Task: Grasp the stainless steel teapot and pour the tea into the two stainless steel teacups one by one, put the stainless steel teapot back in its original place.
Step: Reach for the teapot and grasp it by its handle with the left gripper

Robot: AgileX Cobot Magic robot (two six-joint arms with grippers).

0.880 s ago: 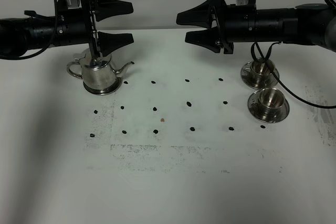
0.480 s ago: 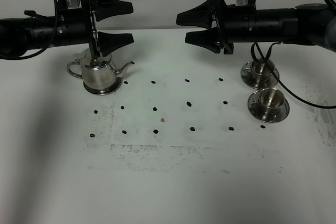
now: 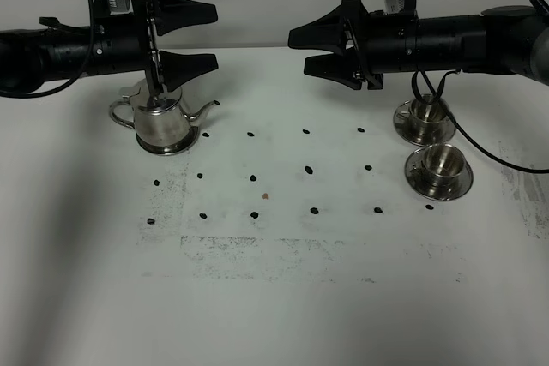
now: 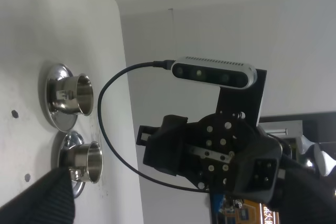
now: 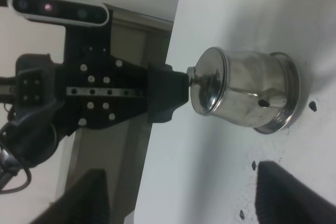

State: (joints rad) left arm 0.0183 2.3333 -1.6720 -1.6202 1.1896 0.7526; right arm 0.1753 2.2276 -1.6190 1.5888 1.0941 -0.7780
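Our left gripper (image 3: 213, 38) hangs wide and empty above the stainless steel teapot (image 3: 163, 126) at upper left, likely poised to grasp it. Our right gripper (image 3: 298, 51), less wide, waits left of the two stainless steel teacups (image 3: 439, 169) at right, leaving them clear for pouring

The teapot (image 3: 163, 124) stands on the table (image 3: 283, 297) at left. At right, the front teacup (image 3: 439, 169) sits just before the rear teacup (image 3: 424, 119), apparently not touching.
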